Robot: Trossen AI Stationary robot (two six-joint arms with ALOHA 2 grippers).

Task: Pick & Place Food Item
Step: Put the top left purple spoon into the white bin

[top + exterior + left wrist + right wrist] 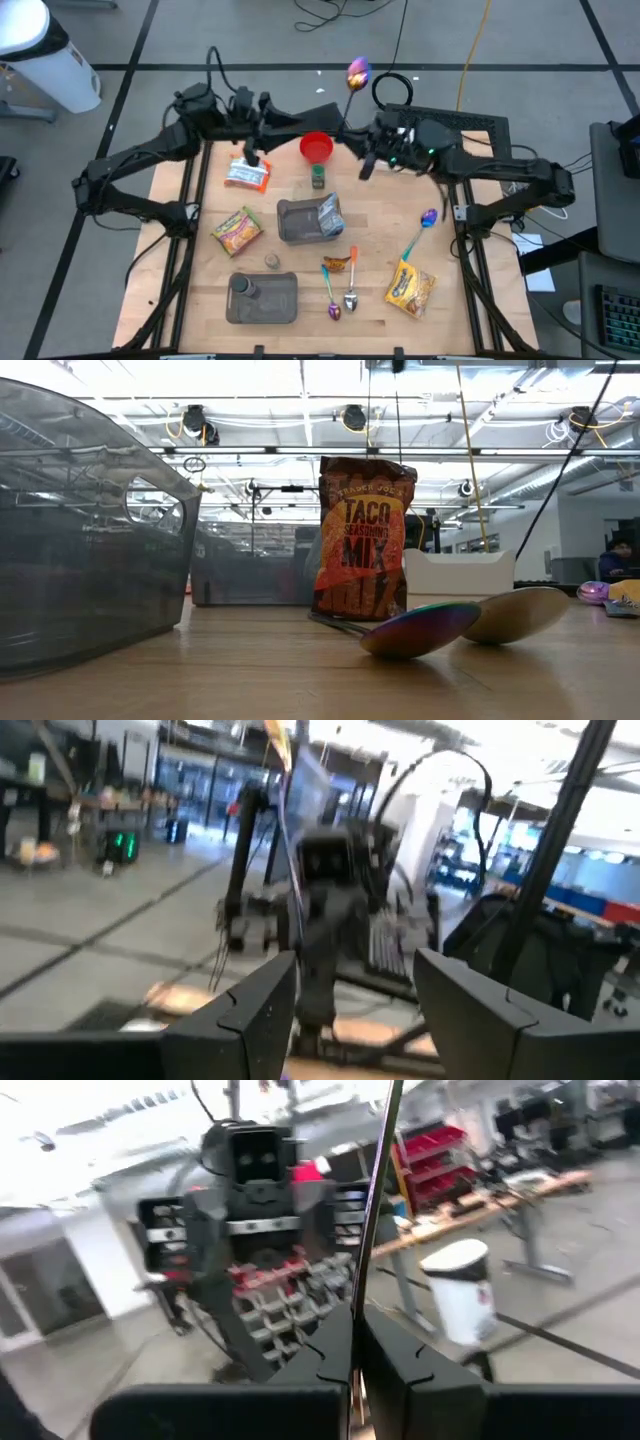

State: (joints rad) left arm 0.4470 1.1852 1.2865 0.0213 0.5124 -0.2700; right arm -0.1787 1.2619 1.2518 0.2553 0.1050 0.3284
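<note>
while both arms hang at the table's far edge

left gripper (355,1005) at 11 o'clock, fingers apart, holding nothing, high above snack packet (247,176) lying flat. right gripper (356,1350) at 1 o'clock, pinched tight on thin spoon handle (378,1190). grey tray (300,221) near centre.

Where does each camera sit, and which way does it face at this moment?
High: overhead, looking straight down on the table; both arms show.
Low: at tabletop height, looking level past the spoons to the taco packet; no arm shows.
Left wrist: faces the right arm; the open left gripper is at the bottom.
Right wrist: faces the left arm; the right gripper is shut on a spoon handle.
Shared: high and low both show the taco packet.
</note>
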